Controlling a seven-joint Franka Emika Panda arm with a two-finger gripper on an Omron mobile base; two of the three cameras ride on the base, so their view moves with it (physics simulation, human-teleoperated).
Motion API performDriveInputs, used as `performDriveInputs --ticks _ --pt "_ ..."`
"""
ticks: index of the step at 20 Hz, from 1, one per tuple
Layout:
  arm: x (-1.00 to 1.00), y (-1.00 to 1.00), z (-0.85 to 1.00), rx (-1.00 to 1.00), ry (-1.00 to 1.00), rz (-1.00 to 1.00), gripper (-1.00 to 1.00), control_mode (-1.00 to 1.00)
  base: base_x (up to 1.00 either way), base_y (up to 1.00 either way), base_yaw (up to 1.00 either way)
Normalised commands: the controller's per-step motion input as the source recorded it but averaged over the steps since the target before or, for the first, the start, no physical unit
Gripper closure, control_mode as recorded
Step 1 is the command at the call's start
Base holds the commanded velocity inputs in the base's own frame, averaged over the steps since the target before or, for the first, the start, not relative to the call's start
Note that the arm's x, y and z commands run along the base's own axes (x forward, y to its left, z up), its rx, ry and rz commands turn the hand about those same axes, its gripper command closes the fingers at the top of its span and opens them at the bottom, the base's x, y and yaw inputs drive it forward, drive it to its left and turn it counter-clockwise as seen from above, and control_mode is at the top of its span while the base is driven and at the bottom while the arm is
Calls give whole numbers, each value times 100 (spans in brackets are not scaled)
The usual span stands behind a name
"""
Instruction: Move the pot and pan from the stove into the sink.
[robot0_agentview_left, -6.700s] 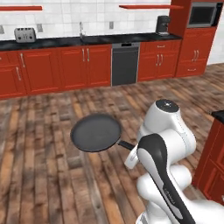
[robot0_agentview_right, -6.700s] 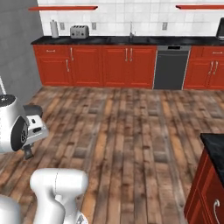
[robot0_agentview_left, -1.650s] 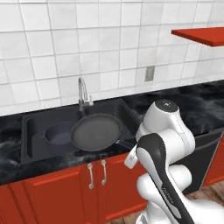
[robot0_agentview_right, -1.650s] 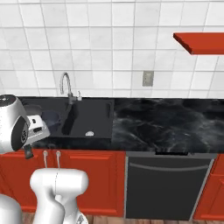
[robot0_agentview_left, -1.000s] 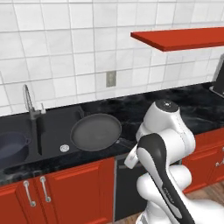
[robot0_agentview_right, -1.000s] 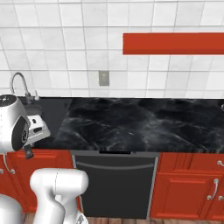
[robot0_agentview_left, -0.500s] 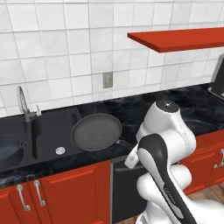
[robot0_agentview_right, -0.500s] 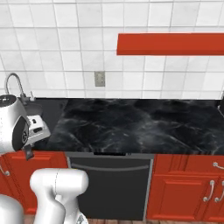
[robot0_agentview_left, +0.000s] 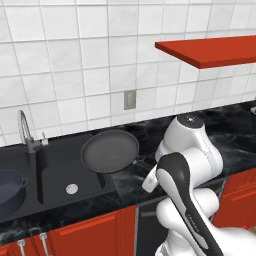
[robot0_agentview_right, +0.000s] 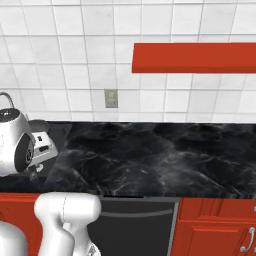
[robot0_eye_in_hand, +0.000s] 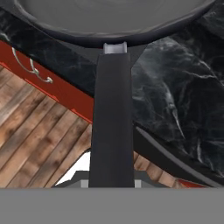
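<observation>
The black pan (robot0_agentview_left: 110, 151) hangs level over the right edge of the sink (robot0_agentview_left: 65, 170). Its long handle (robot0_eye_in_hand: 113, 131) runs back into my gripper (robot0_eye_in_hand: 112, 181), which is shut on it. In the left base view my gripper (robot0_agentview_left: 148, 179) sits low beside the arm, just right of the pan. The dark blue-grey pot (robot0_agentview_left: 9, 187) rests in the basin's left part, cut by the frame edge. A silver faucet (robot0_agentview_left: 25, 131) rises behind the basin. The stove is out of view.
Black marbled countertop (robot0_agentview_right: 150, 155) runs right from the sink, with a dark dishwasher front (robot0_agentview_right: 135, 225) and red cabinets (robot0_agentview_right: 215, 225) below. A red shelf (robot0_agentview_left: 210, 50) hangs on the tiled wall above, and an outlet (robot0_agentview_left: 130, 100) sits behind the pan.
The whole picture has shifted as the base drove sideways along the counter, then nearly settled. The pan stays held in the same place relative to the arm.
</observation>
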Motion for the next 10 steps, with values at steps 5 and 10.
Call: performDriveInputs --ticks 5,10 --pt "34 15 0 -2 3 -4 100 -100 0 0 0" --pt "46 39 -2 -9 6 -10 100 -100 0 0 0"
